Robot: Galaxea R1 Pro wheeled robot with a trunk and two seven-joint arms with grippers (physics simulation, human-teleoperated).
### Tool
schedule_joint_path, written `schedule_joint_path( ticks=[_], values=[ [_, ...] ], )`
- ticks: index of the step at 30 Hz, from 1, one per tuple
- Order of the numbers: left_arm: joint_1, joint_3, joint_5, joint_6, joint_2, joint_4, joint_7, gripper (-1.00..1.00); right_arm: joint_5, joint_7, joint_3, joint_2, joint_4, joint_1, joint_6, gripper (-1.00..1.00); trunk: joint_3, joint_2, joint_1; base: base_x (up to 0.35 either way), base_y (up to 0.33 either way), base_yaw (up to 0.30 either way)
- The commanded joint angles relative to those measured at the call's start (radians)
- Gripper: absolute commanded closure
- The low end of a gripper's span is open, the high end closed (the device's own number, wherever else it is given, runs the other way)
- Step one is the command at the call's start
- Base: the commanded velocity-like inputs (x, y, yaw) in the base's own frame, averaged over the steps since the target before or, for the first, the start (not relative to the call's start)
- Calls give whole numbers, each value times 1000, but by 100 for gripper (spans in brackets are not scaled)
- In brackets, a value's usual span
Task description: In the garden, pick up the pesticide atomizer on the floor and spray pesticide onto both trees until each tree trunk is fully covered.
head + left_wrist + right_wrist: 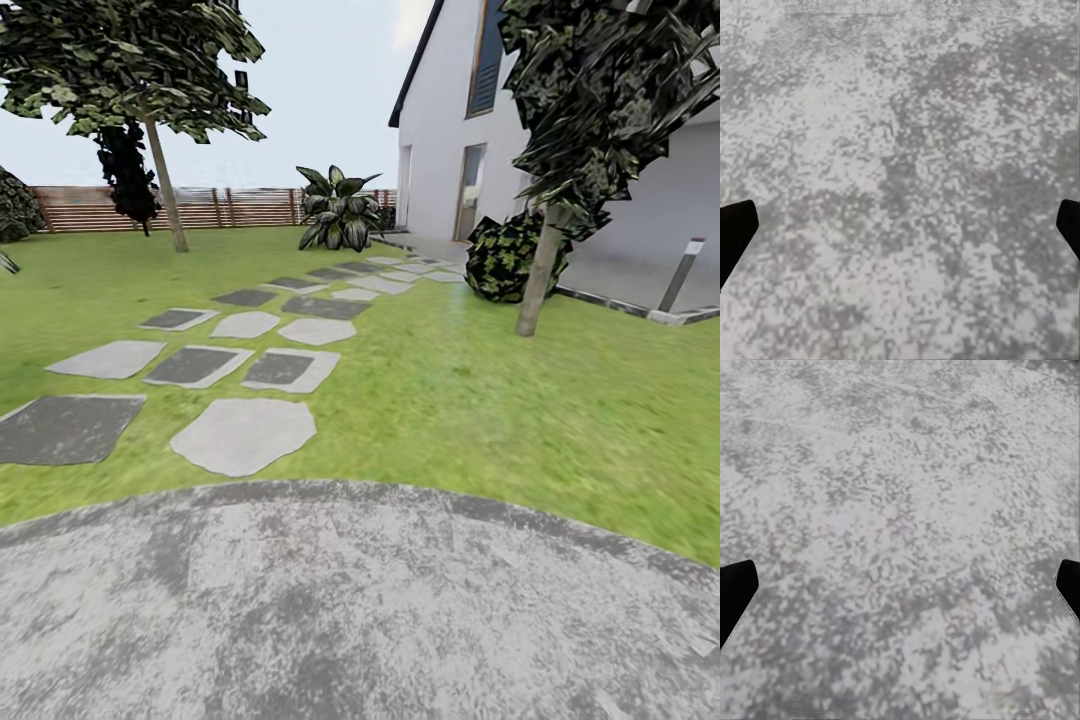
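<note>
Left end effector [900,225] wide open and empty, right end effector [900,585] likewise, above grey paving [360,610], lawn [520,400] ahead

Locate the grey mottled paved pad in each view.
Head view: the grey mottled paved pad spans the foreground, its curved edge meeting the green grass lawn.
Left wrist view: the pad lies beyond and between the fingers of the open left gripper.
Right wrist view: the pad lies likewise, between the fingers of the open right gripper.
Shared landmark: the pad's light-and-dark grey blotches.
</note>
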Motion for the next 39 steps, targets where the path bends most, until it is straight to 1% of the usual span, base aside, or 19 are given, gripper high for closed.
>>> schedule_joint_path(
  ticks=[1,22,39],
  values=[
    [-1,-1,1,-4,0,1,3,-100,1,0,0,0,1,0,-3,-100,-1,0,0,338,0,0],
    [-1,-1,0,-4,-1,1,3,-100,1,0,0,0,1,-1,-3,-100,-1,0,0,338,-4,0],
    [-1,-3,-2,-5,-2,1,3,-100,1,0,0,0,1,-1,-3,-100,-1,0,0,312,-119,0]
  ],
)
